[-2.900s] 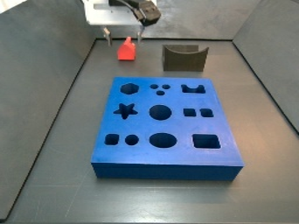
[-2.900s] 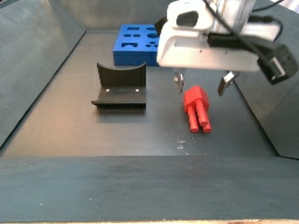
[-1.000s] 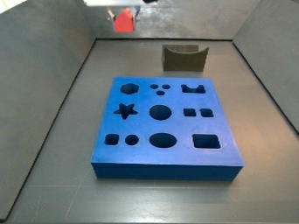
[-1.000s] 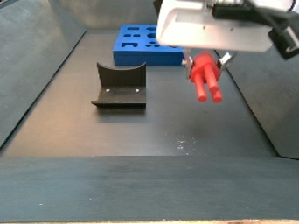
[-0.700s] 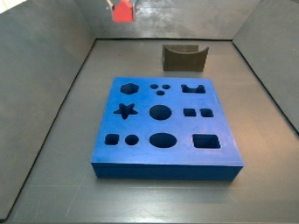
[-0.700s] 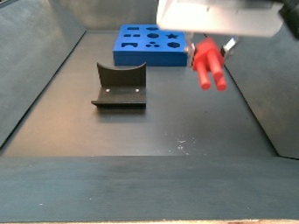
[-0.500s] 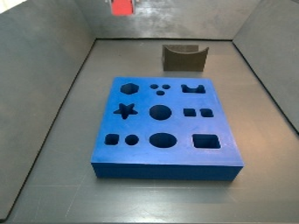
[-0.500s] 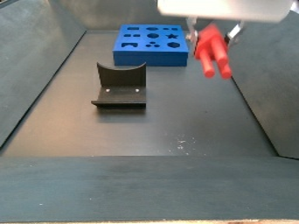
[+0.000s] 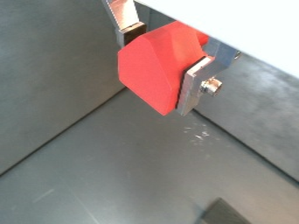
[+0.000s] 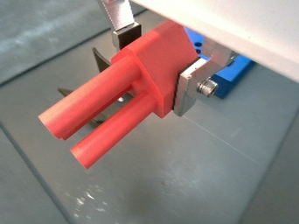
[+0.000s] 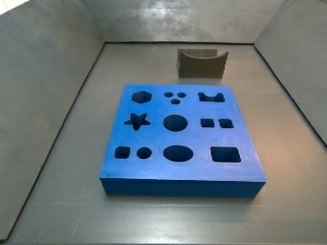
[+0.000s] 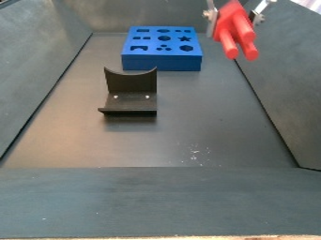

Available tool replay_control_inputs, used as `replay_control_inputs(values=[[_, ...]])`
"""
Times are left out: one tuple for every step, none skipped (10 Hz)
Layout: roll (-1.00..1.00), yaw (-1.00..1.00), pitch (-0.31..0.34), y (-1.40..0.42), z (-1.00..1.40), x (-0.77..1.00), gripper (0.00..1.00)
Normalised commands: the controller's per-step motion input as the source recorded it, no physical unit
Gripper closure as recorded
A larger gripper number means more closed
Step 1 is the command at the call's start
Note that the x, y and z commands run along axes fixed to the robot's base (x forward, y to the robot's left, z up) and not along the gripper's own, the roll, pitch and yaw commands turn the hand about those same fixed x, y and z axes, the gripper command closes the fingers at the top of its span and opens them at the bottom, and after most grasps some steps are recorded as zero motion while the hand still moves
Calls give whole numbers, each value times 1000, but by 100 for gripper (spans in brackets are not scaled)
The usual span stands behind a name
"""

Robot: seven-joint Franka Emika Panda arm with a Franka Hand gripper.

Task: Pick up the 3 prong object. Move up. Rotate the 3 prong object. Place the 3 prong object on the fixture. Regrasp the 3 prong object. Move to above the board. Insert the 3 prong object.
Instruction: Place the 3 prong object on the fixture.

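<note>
The red piece (image 10: 117, 109) is held clamped between the jaws of the gripper (image 10: 155, 59) high at the frame edge in a side view (image 12: 235, 28), well clear of tabletop (image 12: 189, 131), fixture (image 12: 128, 94) and board (image 12: 162, 47).

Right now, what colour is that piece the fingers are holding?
Bright red-orange. The 3 prong object shows best in a wrist view, clamped in the gripper.

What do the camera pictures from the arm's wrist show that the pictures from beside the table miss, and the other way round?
Only the wrist views show the gripper up close: its silver fingers clamp the red 3 prong object. Only the side views show the whole blue board with its cutouts and the fixture standing clear of it. Shared: a side view also catches the 3 prong object raised high, and a wrist view glimpses a corner of the board.
</note>
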Motion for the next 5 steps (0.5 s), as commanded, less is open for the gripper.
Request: replay_control_inputs(values=[[19, 3, 106, 125, 183, 1000, 100], [12, 1, 127, 116, 167, 1000, 100], [8, 0, 137, 110, 156, 1000, 100], [3, -2, 146, 95, 126, 1000, 100], [1, -2, 150, 88, 114, 1000, 100]])
